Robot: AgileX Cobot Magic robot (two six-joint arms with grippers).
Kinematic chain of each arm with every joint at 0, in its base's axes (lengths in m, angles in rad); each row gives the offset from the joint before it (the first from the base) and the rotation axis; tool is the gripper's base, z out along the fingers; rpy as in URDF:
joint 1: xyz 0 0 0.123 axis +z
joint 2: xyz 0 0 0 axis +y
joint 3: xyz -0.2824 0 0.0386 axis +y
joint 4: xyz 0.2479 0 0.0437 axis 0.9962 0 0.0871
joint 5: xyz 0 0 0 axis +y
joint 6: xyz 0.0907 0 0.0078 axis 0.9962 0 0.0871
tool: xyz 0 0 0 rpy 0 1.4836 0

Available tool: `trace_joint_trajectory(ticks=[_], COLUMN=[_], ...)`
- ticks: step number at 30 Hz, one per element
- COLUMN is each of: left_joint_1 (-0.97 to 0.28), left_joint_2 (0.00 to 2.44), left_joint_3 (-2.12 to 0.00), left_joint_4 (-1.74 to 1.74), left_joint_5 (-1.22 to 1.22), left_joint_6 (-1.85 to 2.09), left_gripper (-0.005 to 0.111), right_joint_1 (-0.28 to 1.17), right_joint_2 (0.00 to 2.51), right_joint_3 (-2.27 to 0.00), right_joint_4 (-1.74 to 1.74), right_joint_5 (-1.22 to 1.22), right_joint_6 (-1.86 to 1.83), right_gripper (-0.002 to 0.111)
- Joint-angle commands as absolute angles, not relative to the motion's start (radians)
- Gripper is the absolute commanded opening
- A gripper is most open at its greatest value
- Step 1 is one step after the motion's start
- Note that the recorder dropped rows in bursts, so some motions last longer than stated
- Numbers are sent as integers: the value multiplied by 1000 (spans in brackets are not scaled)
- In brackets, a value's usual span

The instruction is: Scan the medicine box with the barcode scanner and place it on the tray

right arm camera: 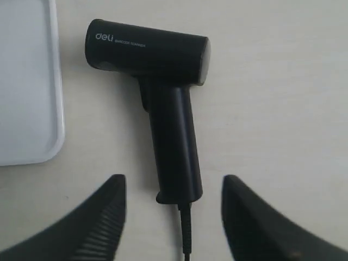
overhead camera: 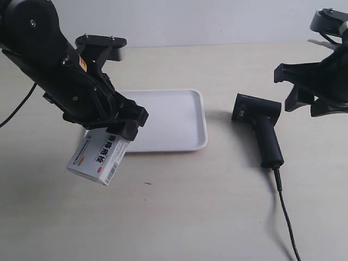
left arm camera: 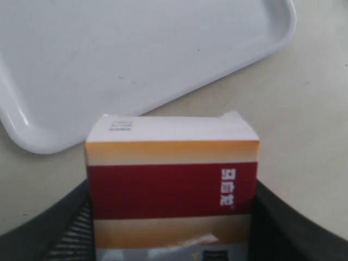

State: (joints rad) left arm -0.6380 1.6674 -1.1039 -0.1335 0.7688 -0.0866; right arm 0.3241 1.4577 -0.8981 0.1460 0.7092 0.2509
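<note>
While the arms hang above the table:
Left gripper (left arm camera: 174, 228): clamped on medicine box (overhead camera: 98, 154), lower end cropped.
Right gripper (right arm camera: 173, 217): spread, empty.
Barcode scanner (overhead camera: 260, 127): beside tray (overhead camera: 179, 122).

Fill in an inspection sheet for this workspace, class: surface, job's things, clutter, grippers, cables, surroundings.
Surface: pale beige table, bare apart from the job's things.
Job's things: medicine box held in the air beside the tray; tray holds nothing; barcode scanner lies flat on the table.
Clutter: nothing seen.
Grippers: left gripper shut on the box; right gripper open, apart from the scanner, nearest its handle end.
Cables: thin black cable trails from the scanner handle.
Surroundings: plain pale wall behind.
</note>
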Motion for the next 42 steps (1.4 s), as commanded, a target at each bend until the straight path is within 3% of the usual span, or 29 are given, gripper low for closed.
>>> trace_joint_trajectory(ticks=[1,16,42], left_joint_1=[-638,-638,-638], left_joint_2=[1660,1660,1660], left_joint_3=[-1112,-1112,-1112], left_joint_4=[-135,-135,-135], left_joint_5=[775,777,763], left_joint_6=[-74,-33,-7], left_gripper=[0,0,0], right_joint_1=[326,326,326], right_joint_2=[1540,1787,1934], right_joint_3=[-961,-1044,-1103], right_joint_4=[157,192,206], right_joint_5=[744,705,599], right_joint_6=[253,207,183], right_gripper=[71,74,72])
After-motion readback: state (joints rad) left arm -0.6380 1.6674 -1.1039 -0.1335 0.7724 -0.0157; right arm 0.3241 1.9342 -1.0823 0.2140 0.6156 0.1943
